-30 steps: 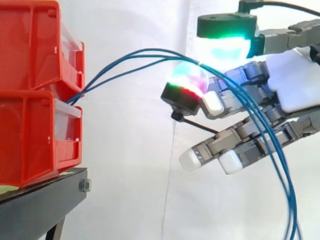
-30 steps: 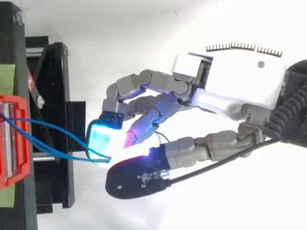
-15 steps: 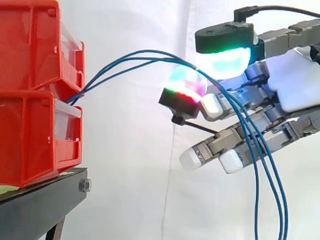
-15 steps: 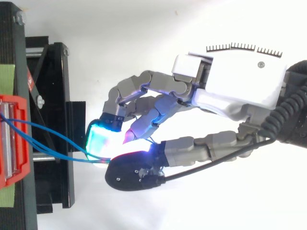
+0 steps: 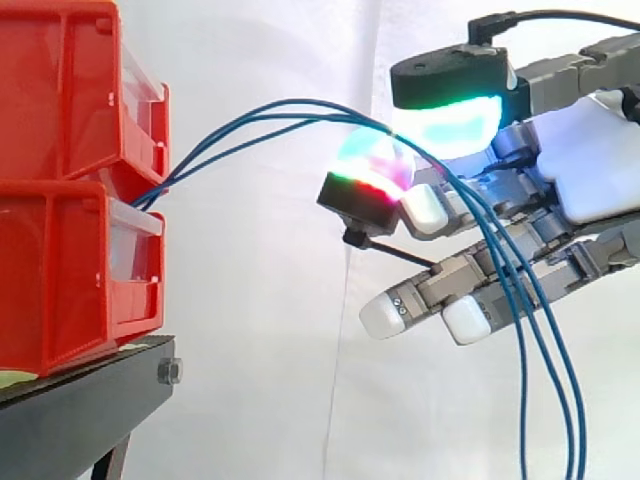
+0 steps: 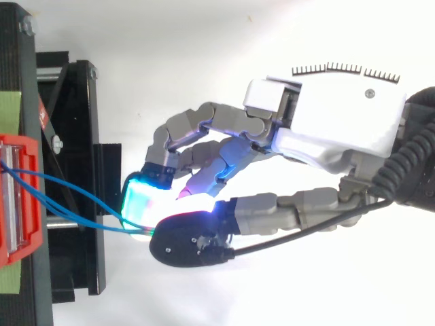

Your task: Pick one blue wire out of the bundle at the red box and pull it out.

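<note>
Fingers [image 5: 368, 165] curled, my thumb [image 5: 445, 110] has swung down onto the glowing tip. It now pinches the wires [image 5: 300, 104], which leave the box [image 5: 60, 90] at 9 o'clock, arc over and drop toward 5 o'clock. Several look caught, so I probably still need to single one out.

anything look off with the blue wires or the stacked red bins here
Yes: three thin blue wires come out from between the stacked red plastic bins, and all three seem to run through the hand's pinch and drape over it, rather than one alone.
</note>
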You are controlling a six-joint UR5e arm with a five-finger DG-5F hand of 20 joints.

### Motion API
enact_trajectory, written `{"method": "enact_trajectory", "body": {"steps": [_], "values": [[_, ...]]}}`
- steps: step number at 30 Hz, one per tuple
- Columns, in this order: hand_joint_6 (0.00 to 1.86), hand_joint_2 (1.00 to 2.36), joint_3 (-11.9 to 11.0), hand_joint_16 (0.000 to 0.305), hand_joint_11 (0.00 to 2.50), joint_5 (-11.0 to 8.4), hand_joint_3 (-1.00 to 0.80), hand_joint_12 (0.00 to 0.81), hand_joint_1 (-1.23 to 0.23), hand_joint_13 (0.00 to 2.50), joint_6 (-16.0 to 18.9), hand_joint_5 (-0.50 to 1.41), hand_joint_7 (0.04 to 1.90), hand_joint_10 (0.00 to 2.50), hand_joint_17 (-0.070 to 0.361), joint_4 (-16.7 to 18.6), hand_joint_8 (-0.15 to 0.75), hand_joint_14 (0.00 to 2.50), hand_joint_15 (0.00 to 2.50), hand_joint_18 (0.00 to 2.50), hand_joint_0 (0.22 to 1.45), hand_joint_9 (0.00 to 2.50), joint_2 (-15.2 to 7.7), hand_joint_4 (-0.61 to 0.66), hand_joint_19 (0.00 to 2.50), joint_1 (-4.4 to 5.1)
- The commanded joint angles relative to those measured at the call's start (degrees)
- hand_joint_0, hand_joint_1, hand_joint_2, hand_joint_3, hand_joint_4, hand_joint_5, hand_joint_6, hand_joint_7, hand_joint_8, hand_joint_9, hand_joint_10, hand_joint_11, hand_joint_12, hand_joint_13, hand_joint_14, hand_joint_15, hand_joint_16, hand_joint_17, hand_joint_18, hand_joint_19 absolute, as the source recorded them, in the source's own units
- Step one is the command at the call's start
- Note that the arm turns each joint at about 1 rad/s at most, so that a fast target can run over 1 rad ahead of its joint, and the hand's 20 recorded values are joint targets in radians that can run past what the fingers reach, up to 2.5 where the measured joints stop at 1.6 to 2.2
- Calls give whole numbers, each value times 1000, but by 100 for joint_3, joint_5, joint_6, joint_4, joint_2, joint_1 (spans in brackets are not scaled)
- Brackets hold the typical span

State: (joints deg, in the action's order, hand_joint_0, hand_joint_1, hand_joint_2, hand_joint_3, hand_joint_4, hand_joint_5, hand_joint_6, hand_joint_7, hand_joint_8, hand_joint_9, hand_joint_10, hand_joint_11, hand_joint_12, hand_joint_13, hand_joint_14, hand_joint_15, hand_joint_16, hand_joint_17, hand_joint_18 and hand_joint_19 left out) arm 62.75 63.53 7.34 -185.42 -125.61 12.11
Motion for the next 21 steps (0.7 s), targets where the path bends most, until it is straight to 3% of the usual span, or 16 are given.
{"method": "enact_trajectory", "body": {"steps": [1,6,14,15,21], "values": [[797,1375,0,74,396,99,40,435,-692,460,92,-114,953,19,167,-3,287,8,211,516,542,1008,2,95,574,2],[802,1203,0,73,420,143,82,431,-753,464,145,-120,922,19,164,-3,277,8,219,520,588,995,2,127,578,2],[797,1238,0,72,424,151,53,428,-756,469,154,-123,945,17,163,-3,284,9,214,534,595,992,2,146,568,-7],[800,1160,0,71,432,151,90,424,-765,465,154,-126,938,19,159,-3,277,9,219,525,622,984,2,159,582,-7],[779,1000,0,73,432,160,92,433,-782,475,154,-118,919,17,164,-3,283,9,222,544,616,993,2,229,575,-15]]}}
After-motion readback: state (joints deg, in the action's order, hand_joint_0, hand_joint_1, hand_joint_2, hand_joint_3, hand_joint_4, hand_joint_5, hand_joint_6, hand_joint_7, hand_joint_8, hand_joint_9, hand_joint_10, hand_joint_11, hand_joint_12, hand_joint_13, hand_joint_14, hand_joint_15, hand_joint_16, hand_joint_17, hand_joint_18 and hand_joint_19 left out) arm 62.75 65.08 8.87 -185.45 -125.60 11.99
